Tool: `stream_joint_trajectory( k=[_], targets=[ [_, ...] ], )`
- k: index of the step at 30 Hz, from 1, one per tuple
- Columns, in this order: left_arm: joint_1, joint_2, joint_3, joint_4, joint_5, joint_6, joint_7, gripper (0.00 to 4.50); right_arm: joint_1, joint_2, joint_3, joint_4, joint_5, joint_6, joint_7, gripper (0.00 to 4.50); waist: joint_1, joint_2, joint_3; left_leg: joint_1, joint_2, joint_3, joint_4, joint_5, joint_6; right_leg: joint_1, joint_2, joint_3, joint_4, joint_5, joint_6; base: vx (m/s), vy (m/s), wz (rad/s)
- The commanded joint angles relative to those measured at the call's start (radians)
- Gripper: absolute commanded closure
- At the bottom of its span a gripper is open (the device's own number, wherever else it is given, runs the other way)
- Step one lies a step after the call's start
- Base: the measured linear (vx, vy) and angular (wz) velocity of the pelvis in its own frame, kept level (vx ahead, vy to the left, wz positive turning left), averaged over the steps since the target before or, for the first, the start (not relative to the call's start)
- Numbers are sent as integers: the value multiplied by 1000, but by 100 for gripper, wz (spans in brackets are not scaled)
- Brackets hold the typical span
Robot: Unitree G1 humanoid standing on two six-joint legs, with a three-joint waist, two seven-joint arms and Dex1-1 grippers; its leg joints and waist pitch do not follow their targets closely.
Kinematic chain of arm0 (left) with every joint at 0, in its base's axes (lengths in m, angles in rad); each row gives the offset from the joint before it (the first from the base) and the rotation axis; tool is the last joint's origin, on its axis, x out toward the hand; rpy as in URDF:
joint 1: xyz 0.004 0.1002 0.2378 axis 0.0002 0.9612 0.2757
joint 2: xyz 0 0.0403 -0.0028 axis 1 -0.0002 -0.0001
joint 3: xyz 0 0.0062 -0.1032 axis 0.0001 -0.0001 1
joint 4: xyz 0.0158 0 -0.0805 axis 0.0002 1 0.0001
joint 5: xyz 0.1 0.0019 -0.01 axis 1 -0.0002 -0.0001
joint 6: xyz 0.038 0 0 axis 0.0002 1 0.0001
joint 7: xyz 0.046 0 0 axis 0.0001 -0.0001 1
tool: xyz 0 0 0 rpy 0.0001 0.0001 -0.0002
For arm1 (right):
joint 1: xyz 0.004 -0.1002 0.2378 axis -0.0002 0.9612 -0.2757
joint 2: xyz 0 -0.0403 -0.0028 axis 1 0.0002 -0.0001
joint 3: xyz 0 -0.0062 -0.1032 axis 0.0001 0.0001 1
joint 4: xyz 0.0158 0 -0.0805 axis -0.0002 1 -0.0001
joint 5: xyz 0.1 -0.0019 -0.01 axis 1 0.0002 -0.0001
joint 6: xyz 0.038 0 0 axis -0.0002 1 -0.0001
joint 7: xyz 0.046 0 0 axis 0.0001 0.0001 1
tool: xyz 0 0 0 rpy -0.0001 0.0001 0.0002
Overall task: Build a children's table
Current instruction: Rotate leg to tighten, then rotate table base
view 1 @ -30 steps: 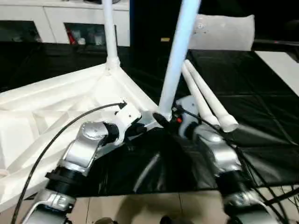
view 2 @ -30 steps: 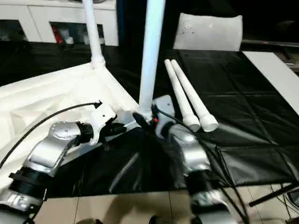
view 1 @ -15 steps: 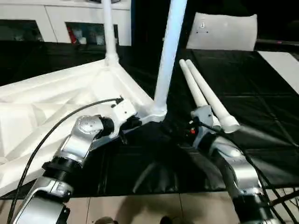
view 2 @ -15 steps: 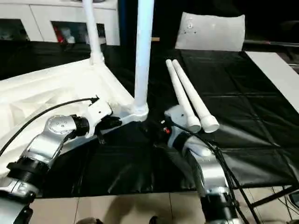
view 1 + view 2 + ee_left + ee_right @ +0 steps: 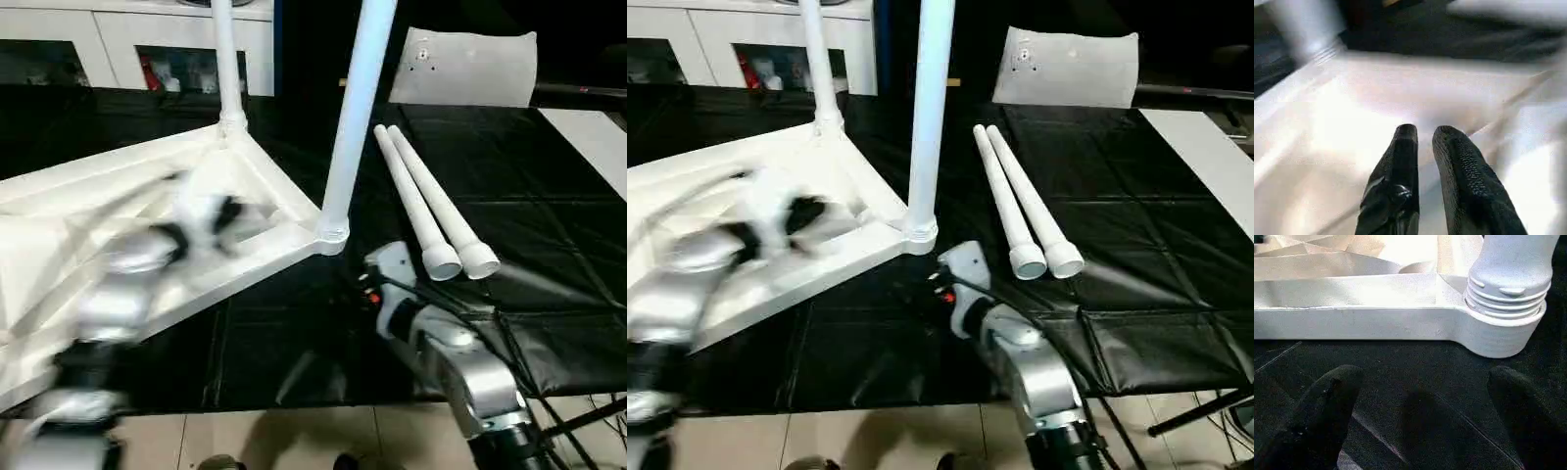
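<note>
The white table top [image 5: 118, 211] lies upside down on the black sheet [image 5: 549, 215], ribbed underside facing up, filling the left side of the scene. Two legs stand upright in its corner sockets — one at the far corner [image 5: 225, 64], one at the near-right corner [image 5: 353, 117], its threaded end seated in the round socket [image 5: 1498, 333]. Two more loose legs [image 5: 431, 201] lie side by side on the sheet to the right of the top, touching each other, their open ends pointing toward the robot. A whitish panel with small holes rests at the far edge of the sheet, and white cabinets [image 5: 127, 44] stand beyond on the left.

The right gripper [image 5: 1420, 396] hovers low over the black sheet just near of the socketed corner, its two black fingers [image 5: 1327, 401] spread wide apart and holding nothing. The left gripper [image 5: 1425, 142] is over the ribbed underside of the top — its fingers stand slightly apart, with nothing between them.
</note>
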Motion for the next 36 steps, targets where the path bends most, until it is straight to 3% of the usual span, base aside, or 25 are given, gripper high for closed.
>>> stream_joint_trajectory(
  k=[1,2,3,6,7,9,13,14,15,17,18,20,24,25,26,30,31,32,36],
  targets=[
    [19,41,37,-27,43,28,38,408,-15,1,5,8,-17,16,-20,0,2,25,-75,0,25,-8,-63,-172,3,59,-63,58,-60,-218,-153,0,0,0],
    [40,85,53,-30,68,37,50,413,-20,8,10,16,-20,19,-27,0,3,20,-75,3,25,-6,-63,-176,3,57,-61,59,-64,-227,-150,0,0,0],
    [62,131,69,-30,93,45,61,427,-26,14,15,26,-25,22,-33,0,3,25,-72,7,25,-7,-64,-191,1,53,-62,60,-65,-241,-151,0,0,0],
    [101,209,83,-17,132,50,76,441,-44,26,26,54,-35,31,-43,0,5,26,-70,12,27,-10,-67,-223,-9,47,-62,60,-65,-272,-146,0,0,0],
    [118,238,87,-1,142,54,77,441,-57,34,27,73,-38,34,-55,0,9,32,-71,16,28,-10,-68,-232,-16,44,-62,61,-65,-266,-150,0,0,0],
    [147,286,84,19,157,68,78,441,-84,46,32,112,-49,38,-81,0,7,31,-68,16,27,-10,-71,-261,-26,43,-60,61,-65,-277,-153,0,0,0],
    [166,311,67,41,168,84,67,441,-112,60,33,165,-62,15,-100,0,14,40,-68,20,27,-12,-72,-287,-43,40,-63,63,-65,-261,-157,0,0,0],
    [168,312,64,44,170,86,68,441,-118,63,32,176,-64,10,-104,0,13,37,-68,17,26,-13,-72,-287,-44,42,-63,63,-63,-256,-158,0,0,0],
    [170,314,60,47,174,90,68,441,-125,67,31,192,-66,5,-109,0,15,43,-68,17,25,-14,-72,-293,-47,44,-64,63,-63,-255,-159,0,0,0],
    [172,316,57,50,176,95,65,441,-131,70,32,204,-69,1,-113,0,15,39,-69,16,24,-14,-72,-294,-45,46,-64,63,-65,-257,-156,0,0,0],
    [174,320,49,55,178,102,60,441,-143,75,32,229,-70,-8,-119,0,15,46,-70,15,25,-16,-71,-290,-46,45,-65,63,-63,-250,-161,0,0,0],
    [180,327,37,64,178,113,46,441,-169,87,31,279,-72,-24,-130,0,9,45,-70,14,23,-16,-71,-291,-49,46,-63,62,-61,-238,-170,0,0,0],
    [202,325,32,31,123,175,-50,441,-226,110,19,377,-74,-57,-150,0,6,46,-69,13,24,-16,-69,-279,-50,47,-65,63,-57,-217,-188,0,0,0],
    [211,323,29,-3,61,208,-130,441,-250,118,10,415,-72,-72,-157,0,6,42,-70,14,25,-15,-68,-265,-50,47,-66,63,-54,-200,-197,0,0,0],
    [217,323,27,-24,26,226,-179,441,-263,121,6,435,-71,-79,-160,0,7,46,-73,15,25,-15,-67,-254,-53,47,-69,64,-49,-185,-208,0,0,0],
    [240,340,1,-83,-56,265,-314,441,-291,125,0,474,-70,-96,-162,0,8,44,-69,17,23,-8,-66,-236,-47,45,-61,64,-45,-128,-227,0,0,0],
    [260,366,-29,-124,-98,275,-411,441,-307,125,-1,499,-70,-110,-160,0,10,41,-68,11,23,-11,-70,-240,-44,51,-65,63,-47,-166,-217,0,0,0],
    [262,368,-31,-127,-101,276,-419,441,-309,125,-1,502,-70,-111,-160,0,9,40,-66,14,24,-11,-71,-252,-46,48,-66,64,-50,-183,-213,0,0,0],
    [291,404,-84,-218,-201,305,-609,441,-327,119,-3,538,-73,-137,-154,0,5,46,-61,17,23,-11,-72,-295,-52,46,-66,65,-57,-246,-198,0,0,0]
  ],
)
